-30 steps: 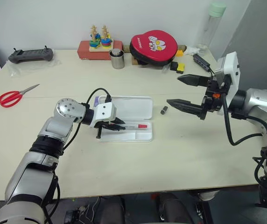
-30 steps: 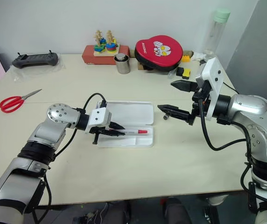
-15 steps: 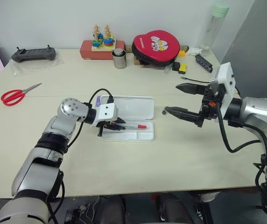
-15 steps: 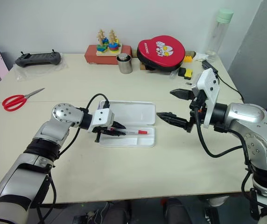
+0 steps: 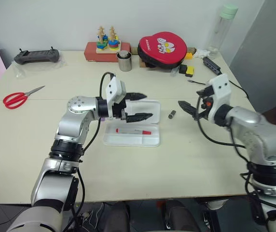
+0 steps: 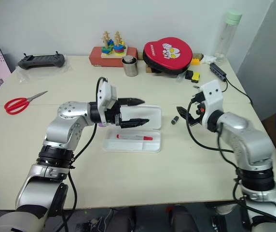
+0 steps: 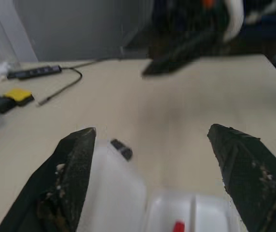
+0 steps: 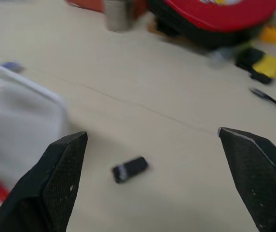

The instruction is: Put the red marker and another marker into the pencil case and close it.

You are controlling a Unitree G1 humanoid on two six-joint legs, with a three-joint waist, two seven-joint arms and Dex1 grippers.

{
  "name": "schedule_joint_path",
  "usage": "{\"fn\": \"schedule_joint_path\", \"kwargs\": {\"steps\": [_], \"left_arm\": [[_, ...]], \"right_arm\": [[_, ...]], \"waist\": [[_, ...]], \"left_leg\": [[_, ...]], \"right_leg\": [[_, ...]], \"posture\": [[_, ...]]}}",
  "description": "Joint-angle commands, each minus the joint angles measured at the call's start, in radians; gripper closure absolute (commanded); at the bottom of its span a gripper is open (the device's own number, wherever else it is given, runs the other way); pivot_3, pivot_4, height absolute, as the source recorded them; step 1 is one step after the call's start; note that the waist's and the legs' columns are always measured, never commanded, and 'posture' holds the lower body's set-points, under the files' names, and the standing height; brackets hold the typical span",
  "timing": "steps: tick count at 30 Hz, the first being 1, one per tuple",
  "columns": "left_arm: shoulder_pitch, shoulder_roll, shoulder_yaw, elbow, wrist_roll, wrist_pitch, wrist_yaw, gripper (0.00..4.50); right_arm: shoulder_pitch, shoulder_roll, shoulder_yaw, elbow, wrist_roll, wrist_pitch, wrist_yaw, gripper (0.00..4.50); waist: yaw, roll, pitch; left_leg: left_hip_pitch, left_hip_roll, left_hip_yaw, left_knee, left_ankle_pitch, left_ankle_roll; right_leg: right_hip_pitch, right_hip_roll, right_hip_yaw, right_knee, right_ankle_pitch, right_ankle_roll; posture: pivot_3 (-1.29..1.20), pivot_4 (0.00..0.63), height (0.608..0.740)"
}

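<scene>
Red marker (image 5: 133,131) lies in the pencil case (image 5: 152,142), below the released left end effector (image 5: 141,106), which should seek the purple marker (image 6: 101,124); the right end effector is also spread.

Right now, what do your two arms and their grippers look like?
Both arms have silver-grey rounded segments with black joint rings. Each wrist carries a white block, and a looping black cable runs to it. The left gripper and right gripper each have two black, tapered fingers.
</scene>
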Motion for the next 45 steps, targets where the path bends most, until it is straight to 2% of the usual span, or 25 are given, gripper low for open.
{"fn": "schedule_joint_path", "kwargs": {"steps": [1,3,6,8,11,17,29,36,45], "left_arm": [[0.022,-0.016,0.039,-0.093,-0.052,0.066,0.069,0.01],[0.026,-0.016,0.044,-0.108,-0.057,0.082,0.09,0.01],[-0.001,-0.018,0.1,-0.092,-0.072,0.088,0.156,0.01],[-0.047,-0.013,0.156,-0.016,-0.037,0.071,0.273,0.01],[-0.118,0.016,0.191,0.168,0.078,0.053,0.504,0.01],[-0.174,0.028,0.227,0.331,0.137,0.085,0.679,0.01],[-0.02,0.058,0.154,0.303,0.207,0.249,0.696,0.01],[-0.005,0.047,0.139,0.294,0.225,0.272,0.709,0.01],[-0.004,0.081,0.165,0.293,0.248,0.293,0.751,0.01]], "right_arm": [[-0.022,0.095,0.004,0.053,-0.106,-0.053,-0.153,0.0],[-0.047,0.157,-0.036,0.087,-0.118,-0.08,-0.205,0.0],[-0.102,0.212,-0.07,0.057,-0.094,-0.164,-0.193,0.0],[-0.119,0.221,-0.058,0.006,-0.033,-0.2,-0.099,0.0],[-0.129,0.173,0.01,-0.047,0.015,-0.232,0.074,0.0],[-0.222,0.135,0.018,-0.091,0.121,-0.245,0.251,0.0],[-0.275,0.13,0.038,-0.071,0.153,-0.237,0.306,0.0],[-0.272,0.129,0.041,-0.086,0.164,-0.218,0.306,0.0],[-0.255,0.122,0.032,-0.099,0.163,-0.208,0.301,0.0]], "waist": [[-0.002,0.0,0.0],[-0.002,0.0,0.0],[-0.003,0.0,0.0],[-0.003,0.0,0.0],[-0.003,0.0,0.0],[-0.006,0.0,0.0],[-0.005,0.0,0.0],[0.0,0.0,0.0],[0.005,0.0,0.0]], "left_leg": [[0.0,0.0,0.0,0.0,0.0,0.0],[0.0,0.0,0.0,0.0,0.0,0.0],[0.0,0.0,0.0,0.0,0.0,0.0],[0.0,0.0,0.0,0.0,0.0,0.0],[0.0,0.0,-0.001,0.0,0.0,0.0],[0.0,0.0,0.0,0.0,0.0,0.0],[-0.001,0.0,-0.001,0.0,0.0,0.0],[-0.001,0.0,-0.001,0.0,0.0,0.0],[-0.001,0.0,-0.001,0.0,0.0,0.0]], "right_leg": [[0.0,0.0,0.0,0.0,0.0,0.0],[0.0,0.0,0.0,0.0,0.0,0.0],[0.0,0.0,0.0,0.0,0.0,0.0],[0.0,0.0,0.0,0.0,0.001,0.001],[0.0,0.0,-0.001,0.0,0.001,0.001],[0.0,0.0,-0.001,-0.001,0.001,0.001],[0.0,0.0,-0.002,0.0,0.001,0.0],[0.0,-0.001,-0.002,0.0,0.001,0.0],[0.0,-0.001,-0.002,0.0,0.001,0.0]], "posture": [[0.0,0.15,0.74],[0.0,0.15,0.74],[0.0,0.15,0.74],[0.0,0.15,0.74],[0.0,0.15,0.74],[0.0,0.15,0.74],[0.0,0.15,0.74],[0.0,0.15,0.74],[0.0,0.15,0.74]]}}
